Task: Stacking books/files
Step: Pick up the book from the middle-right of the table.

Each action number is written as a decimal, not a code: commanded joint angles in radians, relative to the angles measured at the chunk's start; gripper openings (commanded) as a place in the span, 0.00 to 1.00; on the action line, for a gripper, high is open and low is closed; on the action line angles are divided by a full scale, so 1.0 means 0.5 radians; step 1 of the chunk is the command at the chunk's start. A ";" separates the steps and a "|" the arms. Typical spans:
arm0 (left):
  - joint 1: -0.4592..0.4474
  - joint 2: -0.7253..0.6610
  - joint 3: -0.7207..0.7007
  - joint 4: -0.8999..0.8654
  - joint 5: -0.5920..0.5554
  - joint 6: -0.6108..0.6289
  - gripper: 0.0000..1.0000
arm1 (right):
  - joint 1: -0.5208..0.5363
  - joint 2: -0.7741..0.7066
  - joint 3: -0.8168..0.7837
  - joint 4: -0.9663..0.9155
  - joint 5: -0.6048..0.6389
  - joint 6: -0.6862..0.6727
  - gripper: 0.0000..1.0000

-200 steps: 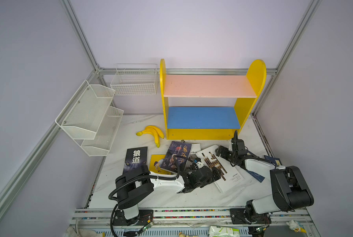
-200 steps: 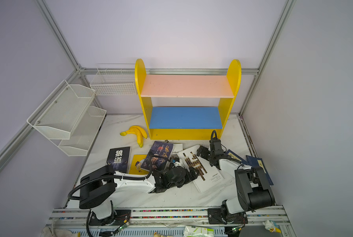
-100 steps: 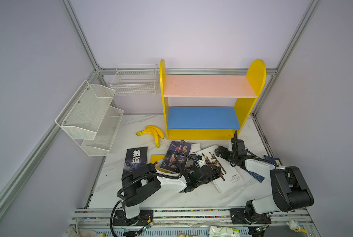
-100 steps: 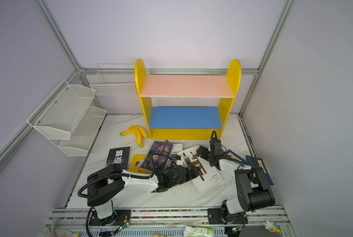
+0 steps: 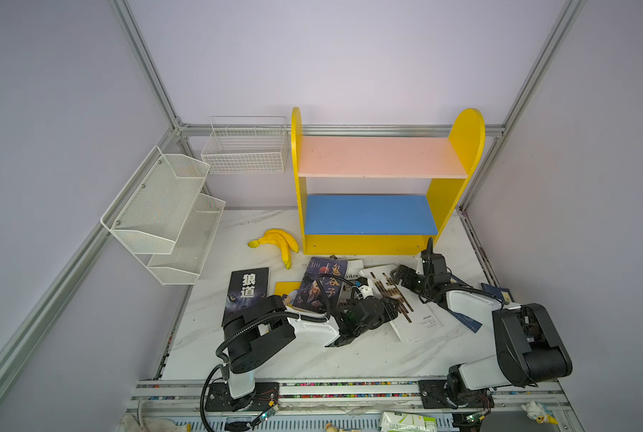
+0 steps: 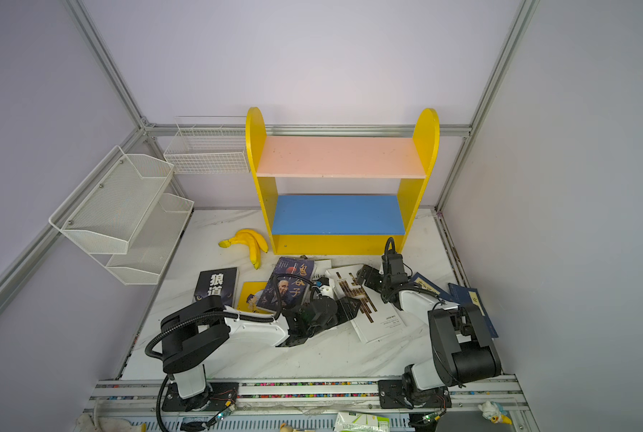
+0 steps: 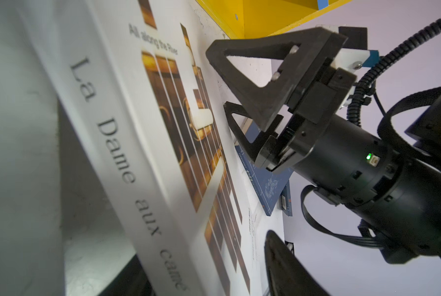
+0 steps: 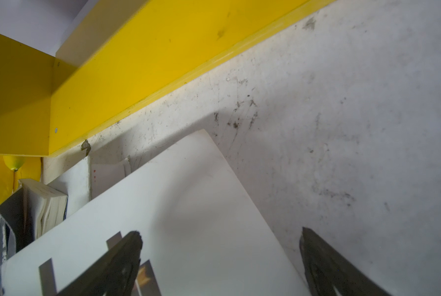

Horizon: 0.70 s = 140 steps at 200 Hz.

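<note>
1. We see the left pincer (image 5: 389, 306) low over the bench (image 5: 350, 359). It sits at the near left edge of the large white photo-cover book (image 5: 415, 318).
2. In the left wrist view, the lettered spine of that book fills the picture close up, and one dark finger (image 7: 281, 258) reaches over the cover. The other finger shows at the bottom of the picture, and the jaws are still closing, so this pincer does not yet grip the book but only brackets its edge.
3. The right pincer (image 5: 398, 275) is at the far corner of the same book, and its jaws stand wide apart. In the right wrist view, one finger (image 8: 122, 258) hangs over the white cover and the other (image 8: 324, 261) over bare bench.
4. The white book lies on the bench in front of the yellow shelf (image 5: 368, 245), between the two arms.
5. Just left of it lies the dark old-man portrait book (image 5: 322, 284), which overlaps the yellow cartoon book (image 5: 286, 288).
6. Further left, apart from the others, the black wolf-eyed book (image 5: 247, 290) lies flat.
7. On the right, a navy book (image 6: 426, 284) lies partly under the right arm, and a second navy book (image 6: 469, 299) lies near the bench's right edge.
8. The bananas (image 5: 279, 241) rest by the left foot of the shelf.
</note>
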 commanded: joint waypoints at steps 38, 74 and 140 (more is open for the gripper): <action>0.013 0.039 0.138 0.118 -0.013 0.037 0.45 | 0.009 -0.079 -0.029 0.008 -0.015 0.032 0.97; 0.017 0.053 0.120 0.152 0.010 0.013 0.37 | 0.009 -0.135 -0.044 0.011 -0.012 0.041 0.97; 0.014 0.016 0.019 0.330 0.010 -0.050 0.27 | 0.009 -0.297 -0.040 -0.016 -0.021 0.086 0.97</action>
